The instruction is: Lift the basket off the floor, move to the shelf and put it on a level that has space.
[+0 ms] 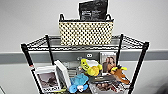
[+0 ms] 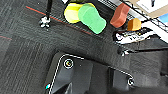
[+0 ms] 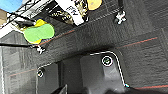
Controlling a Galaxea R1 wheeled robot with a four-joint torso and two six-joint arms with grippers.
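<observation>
The basket [image 1: 85, 32], cream woven with a dark rim and two small dark loop handles, stands upright on the level [image 1: 130, 41], the uppermost wire-grid tier of the shelf [image 1: 140, 62]. It sits about mid-width, toward the front edge, and nothing grips it. A black packet [image 1: 93, 10] sticks up out of it. Both wrist views look down on dark carpet and my own dark base beside the shelf's casters [image 2: 45, 22] [image 3: 120, 17].
The tier below holds a yellow plush toy [image 1: 91, 67], a blue one [image 1: 78, 82], a framed picture [image 1: 108, 62] and white boxes [image 1: 48, 80]. Green and yellow foam shapes [image 2: 91, 17] [image 3: 40, 32] lie low by the rack. A grey-banded wall [image 1: 15, 57] stands behind.
</observation>
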